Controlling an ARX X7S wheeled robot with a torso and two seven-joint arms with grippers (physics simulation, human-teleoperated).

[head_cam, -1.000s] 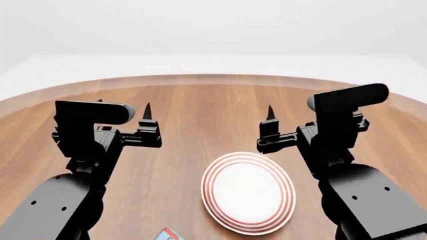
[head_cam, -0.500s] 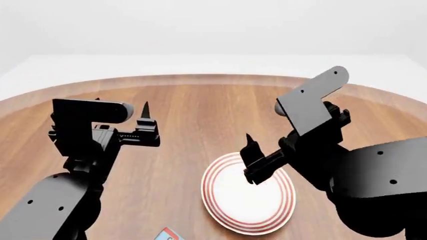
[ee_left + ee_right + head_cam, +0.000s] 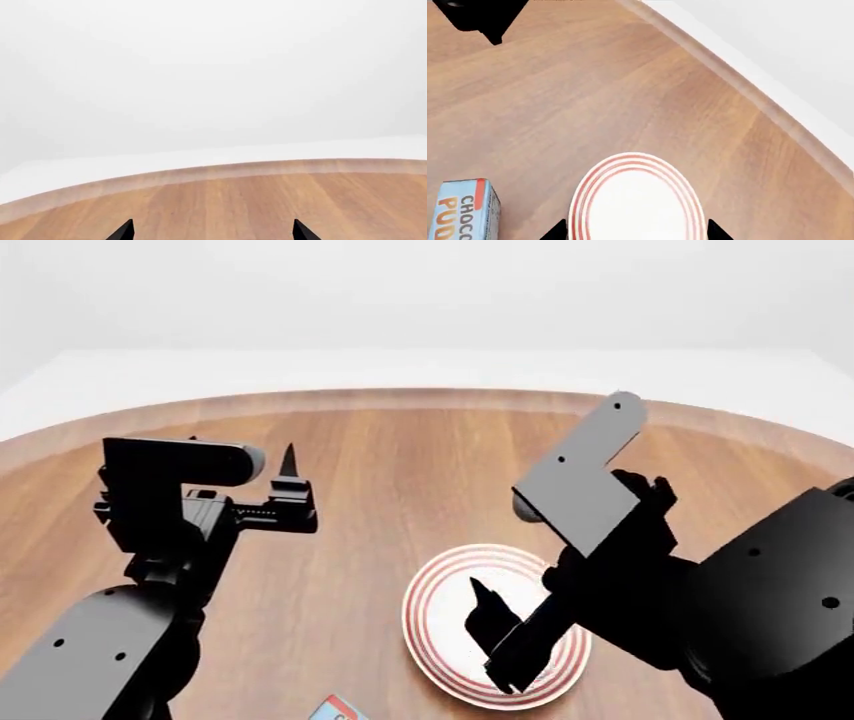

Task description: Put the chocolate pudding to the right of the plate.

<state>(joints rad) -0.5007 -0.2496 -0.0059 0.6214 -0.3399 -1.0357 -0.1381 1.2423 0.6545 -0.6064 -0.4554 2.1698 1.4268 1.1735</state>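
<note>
Both arms of the robot are matte black with no other colour on them. The left arm [image 3: 127, 640] has a rounded, thick lower segment with a few small pale dots like screw heads, and above it a boxy block with a rounded end. The left gripper [image 3: 287, 485] has thin pointed fingertips and a toothed, ribbed bar along its base. The right arm [image 3: 747, 610] is bulkier, also with small pale dots on its rounded shell. A flat rectangular plate with a rounded end and two small dots sits on it. The right gripper [image 3: 497, 640] ends in dark, sharp, wedge-shaped fingers.
</note>
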